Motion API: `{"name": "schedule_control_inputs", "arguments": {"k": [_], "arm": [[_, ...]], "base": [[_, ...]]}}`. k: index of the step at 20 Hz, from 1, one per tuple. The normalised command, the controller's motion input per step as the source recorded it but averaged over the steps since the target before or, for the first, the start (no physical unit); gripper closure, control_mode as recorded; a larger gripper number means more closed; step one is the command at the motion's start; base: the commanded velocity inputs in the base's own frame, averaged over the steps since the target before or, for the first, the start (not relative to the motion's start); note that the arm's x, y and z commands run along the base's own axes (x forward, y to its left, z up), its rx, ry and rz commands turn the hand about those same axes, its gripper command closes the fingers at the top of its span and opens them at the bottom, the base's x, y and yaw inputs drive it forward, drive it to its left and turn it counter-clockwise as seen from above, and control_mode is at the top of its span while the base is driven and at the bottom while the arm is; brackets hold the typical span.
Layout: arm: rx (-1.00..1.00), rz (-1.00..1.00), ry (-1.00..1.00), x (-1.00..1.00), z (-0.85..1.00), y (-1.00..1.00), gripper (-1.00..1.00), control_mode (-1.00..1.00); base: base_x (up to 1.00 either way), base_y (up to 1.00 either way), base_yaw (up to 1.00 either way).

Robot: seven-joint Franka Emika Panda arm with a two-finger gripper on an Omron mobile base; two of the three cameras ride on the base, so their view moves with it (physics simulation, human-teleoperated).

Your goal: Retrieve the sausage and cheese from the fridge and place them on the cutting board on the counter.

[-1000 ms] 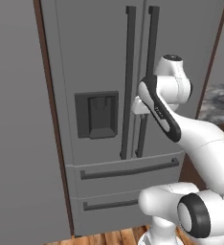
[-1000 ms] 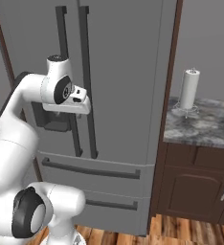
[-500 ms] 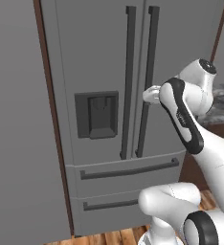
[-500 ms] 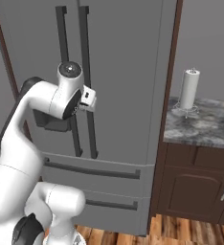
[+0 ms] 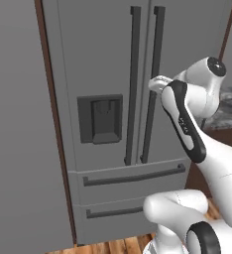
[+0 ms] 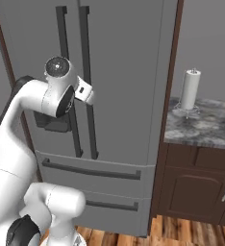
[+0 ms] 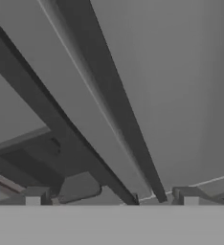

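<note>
The fridge (image 5: 103,119) occupies the centre of both base views. Both French doors are closed, and the two lower drawers (image 5: 133,181) beneath them are closed as well. The dark dispenser recess (image 5: 100,119) sits in the left door. Two long dark vertical handles (image 5: 155,79) run side by side along the seam between the doors.

To the right of the fridge, the counter (image 6: 203,127) presents a grey-and-white marbled top over dark brown cabinet fronts (image 6: 196,185). A white paper towel roll (image 6: 190,90) stands upright on a wire holder at the rear of the counter, near the fridge side.

The arm (image 5: 185,124) is raised in front of the right door, with its wrist at handle height.

The gripper (image 7: 111,198) points at the door face. Its two fingertips (image 7: 33,197) stand wide apart and hold nothing. In the hand view, the two door handles cross the frame diagonally, and both pass between the spread fingertips. There is no contact between the fingertips and either handle.
</note>
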Motion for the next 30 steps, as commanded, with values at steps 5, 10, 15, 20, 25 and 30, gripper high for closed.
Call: {"name": "schedule_control_inputs", "arguments": {"k": [5, 10, 15, 20, 25, 30], "arm": [[0.0, -0.03, -0.09, 0.13, 0.52, -0.1, -1.0, -1.0], [0.0, 0.0, -0.08, 0.5, 0.14, -0.07, -1.0, -1.0], [0.0, 0.0, -0.19, 0.56, 0.0, 0.0, -1.0, -1.0], [0.01, 0.0, -0.19, 0.44, 0.0, 0.0, -1.0, -1.0], [0.01, 0.0, 0.0, 0.45, 0.0, -0.04, -1.0, -1.0], [0.0, 0.0, 0.01, 0.58, 0.0, 0.0, -1.0, -1.0]], "base": [[0.0, 0.0, 0.0], [0.0, 0.0, 0.0], [0.0, 0.0, 0.0], [0.0, 0.0, 0.0], [0.0, 0.0, 0.0], [0.0, 0.0, 0.0]]}}
